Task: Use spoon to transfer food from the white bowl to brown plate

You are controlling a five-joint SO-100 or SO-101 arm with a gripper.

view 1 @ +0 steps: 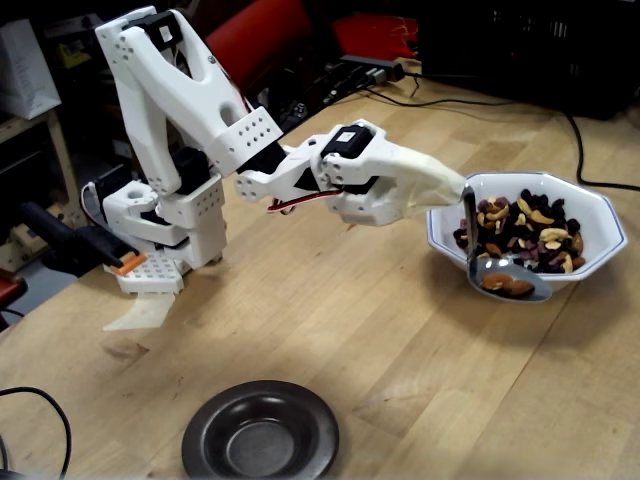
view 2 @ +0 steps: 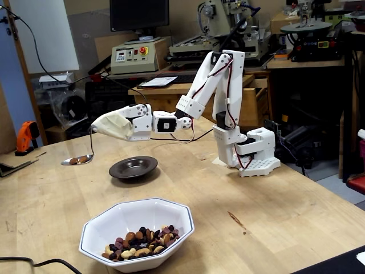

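firmly wrapped end effector gripping spoon

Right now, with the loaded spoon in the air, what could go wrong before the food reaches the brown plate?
1. The spoon carries a few nuts in a shallow bowl and hangs off the white bowl; a tilt or jerk could drop them on the bare table.
2. The brown plate is small and still far, so the tip could miss its centre.
3. The gripper is wrapped in cloth, hiding the hold; the spoon handle might swivel.
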